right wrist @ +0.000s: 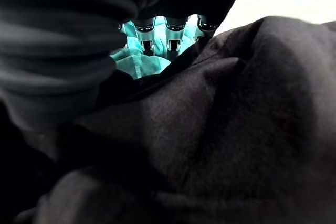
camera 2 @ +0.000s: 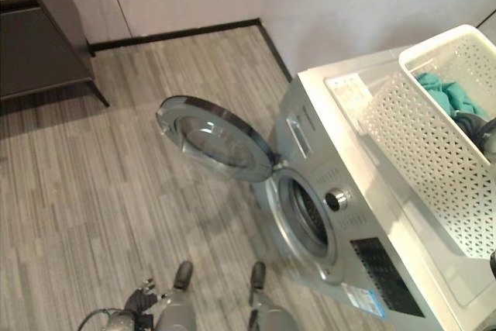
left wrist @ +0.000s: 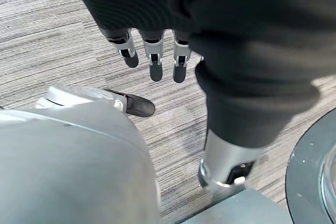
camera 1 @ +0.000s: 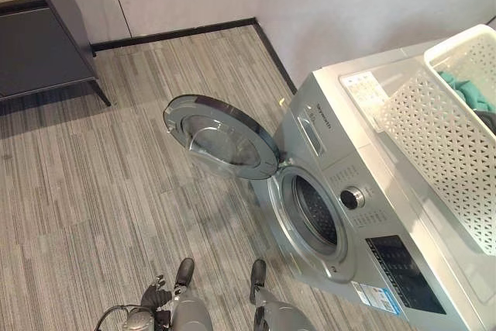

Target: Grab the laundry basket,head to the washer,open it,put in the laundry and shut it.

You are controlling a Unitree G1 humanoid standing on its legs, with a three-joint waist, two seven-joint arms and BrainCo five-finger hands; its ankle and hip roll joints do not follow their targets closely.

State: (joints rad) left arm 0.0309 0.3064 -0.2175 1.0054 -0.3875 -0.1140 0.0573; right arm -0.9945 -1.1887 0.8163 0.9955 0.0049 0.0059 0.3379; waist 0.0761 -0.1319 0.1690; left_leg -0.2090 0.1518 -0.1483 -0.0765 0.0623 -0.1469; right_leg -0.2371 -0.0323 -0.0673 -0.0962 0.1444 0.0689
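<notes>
One basket (camera 2: pixel 434 160) of laundry (camera 2: pixel 446 94) atop washer (camera 2: pixel 341 215), door (camera 2: pixel 213 139) open; left hand (left wrist: pixel 152 51) fingers relaxed; right hand (right wrist: pixel 168 30) fingers buried in clothes, state unclear.

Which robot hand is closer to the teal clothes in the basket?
The right hand. Its fingers reach into the white laundry basket right at the teal clothes, beside dark cloth. The left hand hangs down over the floor, far from them.

Legible text: "Skyworth" on the washer's front. Washer (camera 1: pixel 364 215) carries unreadable print: top label at 1 o'clock, drawer marking, lower front sticker at 5 o'clock.
</notes>
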